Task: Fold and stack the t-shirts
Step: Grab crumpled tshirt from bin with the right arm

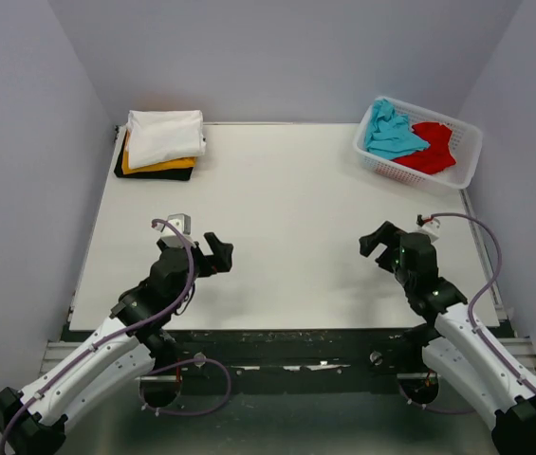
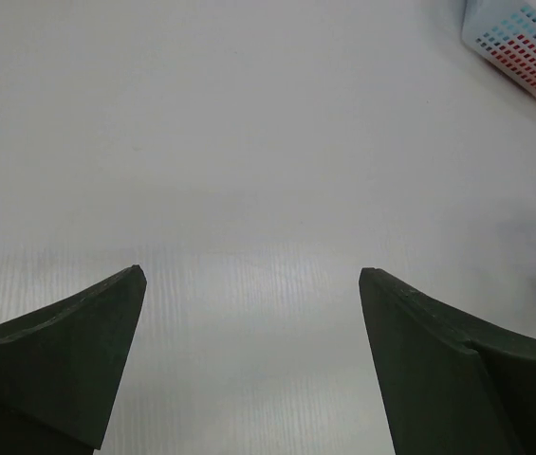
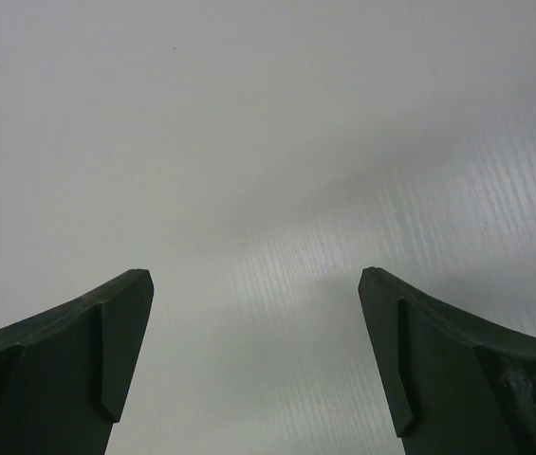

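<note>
Pick-up pending: left claw [image 1: 217,253] and right claw [image 1: 378,244] spread, empty; next, likely fetching crumpled teal-blue cloth t-shirt [image 1: 391,133] from white lattice basket [image 1: 470,156].

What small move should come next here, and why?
Probably reach the right gripper, open and empty, toward the teal t-shirt crumpled in the basket beside the red t-shirt: that arm is nearer, and the folded stack at far left looks done.

Both arms reach forward from their bases, angled toward each other. The left gripper [image 1: 218,254] hovers with its jaws spread wide. The right gripper [image 1: 375,246] mirrors it, jaws equally wide.
</note>
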Available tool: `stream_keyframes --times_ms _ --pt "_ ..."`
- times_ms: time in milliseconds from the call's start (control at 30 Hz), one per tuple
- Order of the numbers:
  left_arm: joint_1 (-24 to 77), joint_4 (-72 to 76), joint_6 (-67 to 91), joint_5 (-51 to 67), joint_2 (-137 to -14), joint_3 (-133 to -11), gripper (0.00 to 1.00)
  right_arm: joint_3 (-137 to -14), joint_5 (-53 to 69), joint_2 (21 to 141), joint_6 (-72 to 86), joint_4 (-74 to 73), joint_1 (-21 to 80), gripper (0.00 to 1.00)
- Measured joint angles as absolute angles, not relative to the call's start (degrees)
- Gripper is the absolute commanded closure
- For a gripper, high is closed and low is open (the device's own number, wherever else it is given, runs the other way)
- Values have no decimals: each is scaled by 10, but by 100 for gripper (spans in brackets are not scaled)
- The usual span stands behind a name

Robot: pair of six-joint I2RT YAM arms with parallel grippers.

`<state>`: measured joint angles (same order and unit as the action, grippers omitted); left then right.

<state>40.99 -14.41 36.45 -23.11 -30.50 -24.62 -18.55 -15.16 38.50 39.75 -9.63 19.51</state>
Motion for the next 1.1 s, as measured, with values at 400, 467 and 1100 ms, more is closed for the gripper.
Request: stream_keyframes --times_ms 400,467,1100 --pt "410 -136 371 -236 -304 -246 1 -546 -236 611 330 -105 195 0" --pt "410 -134 371 -235 -304 -246 1 -641 -267 704 305 -115 190 0" --pt "410 -128 342 -229 -362 -246 1 -1180 -222 1339 197 -180 20 16"
